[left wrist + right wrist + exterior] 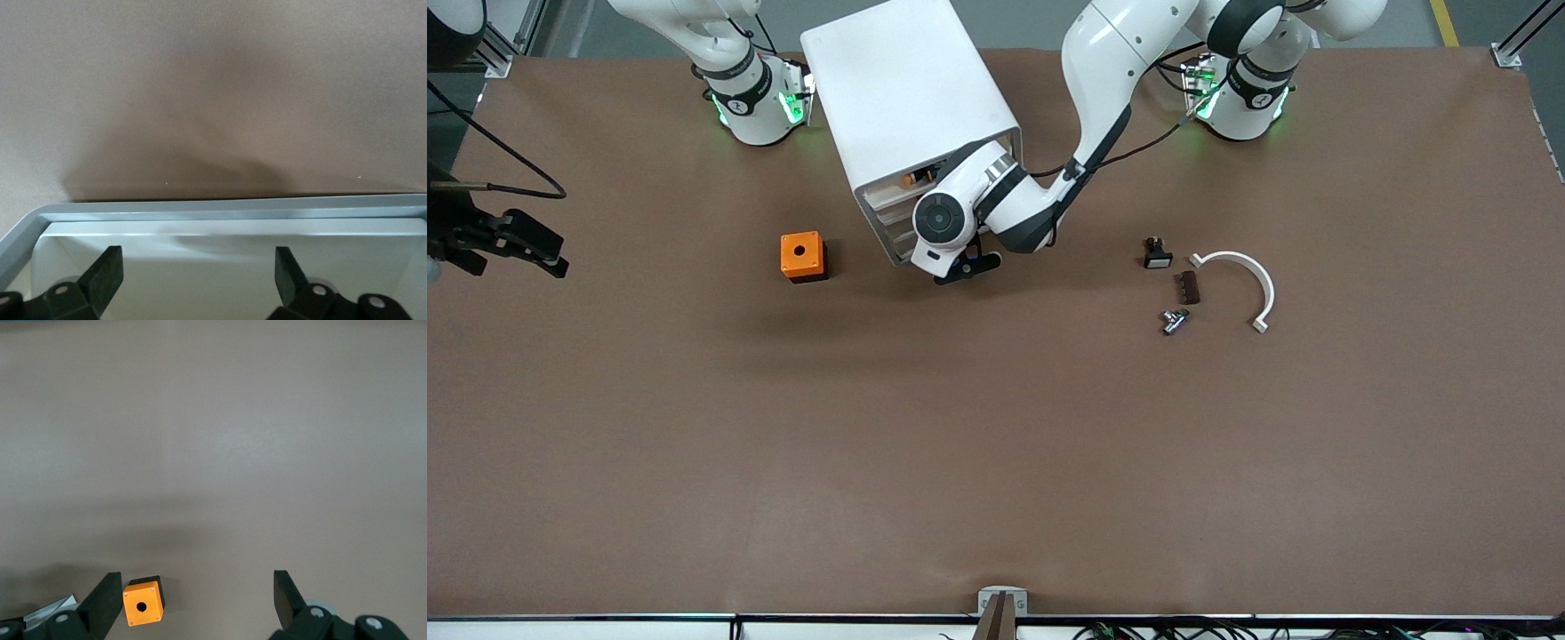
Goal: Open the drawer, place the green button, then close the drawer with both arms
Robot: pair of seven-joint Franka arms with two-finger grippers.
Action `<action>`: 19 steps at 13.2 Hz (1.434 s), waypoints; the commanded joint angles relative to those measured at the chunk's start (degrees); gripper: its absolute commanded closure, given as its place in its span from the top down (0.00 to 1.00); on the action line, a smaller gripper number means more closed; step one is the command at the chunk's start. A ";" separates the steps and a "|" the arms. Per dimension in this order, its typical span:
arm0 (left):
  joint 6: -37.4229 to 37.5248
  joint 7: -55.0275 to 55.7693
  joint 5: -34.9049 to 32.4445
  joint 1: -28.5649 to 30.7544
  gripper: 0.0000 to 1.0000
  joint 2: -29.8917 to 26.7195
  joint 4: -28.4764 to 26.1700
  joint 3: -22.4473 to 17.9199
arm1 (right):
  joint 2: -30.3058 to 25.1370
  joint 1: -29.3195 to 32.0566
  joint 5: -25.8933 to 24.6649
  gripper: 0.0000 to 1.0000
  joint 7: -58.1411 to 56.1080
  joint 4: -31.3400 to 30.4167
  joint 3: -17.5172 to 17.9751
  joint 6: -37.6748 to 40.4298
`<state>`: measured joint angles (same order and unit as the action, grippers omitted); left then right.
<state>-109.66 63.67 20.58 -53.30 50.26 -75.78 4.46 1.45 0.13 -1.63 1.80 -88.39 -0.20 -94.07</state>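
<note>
Worktop [213,80] lies bare past our left gripper [199,272], fingers wide over the white drawer [220,208] rim. Our right gripper [198,597] waits, fingers wide, above open worktop.

Left arm [996,200] covers most of cabinet [911,98] front; drawers [889,218] mostly hidden. Green button not seen anywhere. Left gripper [965,267] half hidden under wrist. Right gripper [511,240] cut off at picture's 9 o'clock edge. Small silver part [1175,320] too tiny to tell.
</note>
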 commanded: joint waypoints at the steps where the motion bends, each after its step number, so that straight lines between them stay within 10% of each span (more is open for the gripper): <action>1: 0.58 0.14 0.34 0.38 1.00 -1.47 -2.09 0.29 | -2.15 2.85 -0.13 1.00 -0.49 -1.35 1.42 0.64; 19: 18.24 -19.78 -17.32 42.56 1.00 -30.82 -1.39 -0.33 | -2.50 3.91 -0.13 1.00 -1.19 -0.64 1.95 3.99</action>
<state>-93.01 47.93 5.28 -13.69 23.20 -75.17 3.53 0.16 3.27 -1.57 1.29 -88.24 1.05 -90.20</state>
